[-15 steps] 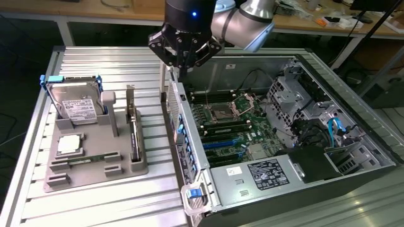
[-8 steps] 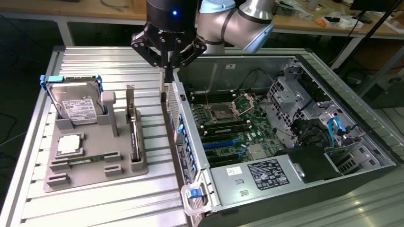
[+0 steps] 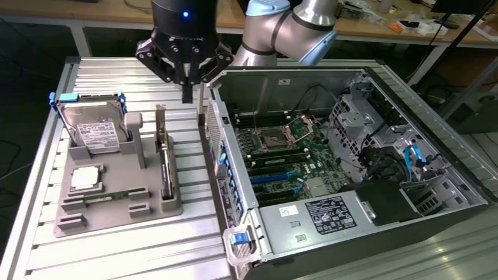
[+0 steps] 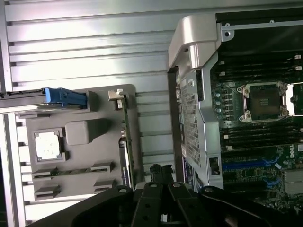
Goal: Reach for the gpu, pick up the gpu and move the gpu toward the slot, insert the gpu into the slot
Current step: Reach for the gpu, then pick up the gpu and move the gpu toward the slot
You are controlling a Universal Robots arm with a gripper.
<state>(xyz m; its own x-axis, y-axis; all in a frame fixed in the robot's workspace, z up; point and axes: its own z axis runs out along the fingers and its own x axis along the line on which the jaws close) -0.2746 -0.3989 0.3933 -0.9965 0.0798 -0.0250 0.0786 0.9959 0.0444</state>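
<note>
Ribbed metal table [image 3: 116,256], wooden benches [image 3: 101,11] behind. The gripper [image 3: 186,93] hangs pinched together, empty, near the table's far edge, between grey tray [image 3: 116,219] and open computer case [image 3: 269,87]. The gpu [image 3: 164,163] stands edge-on in the tray; the blue slot [image 3: 274,173] lies inside the case.

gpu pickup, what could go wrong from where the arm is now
1. The jaws are shut and hang between the gpu and the case wall, not over the card. Going down like this, they could strike an edge instead of straddling the card.
2. The gpu stands edge-on in the grey tray, so an off-centre grip might tilt it.
</note>
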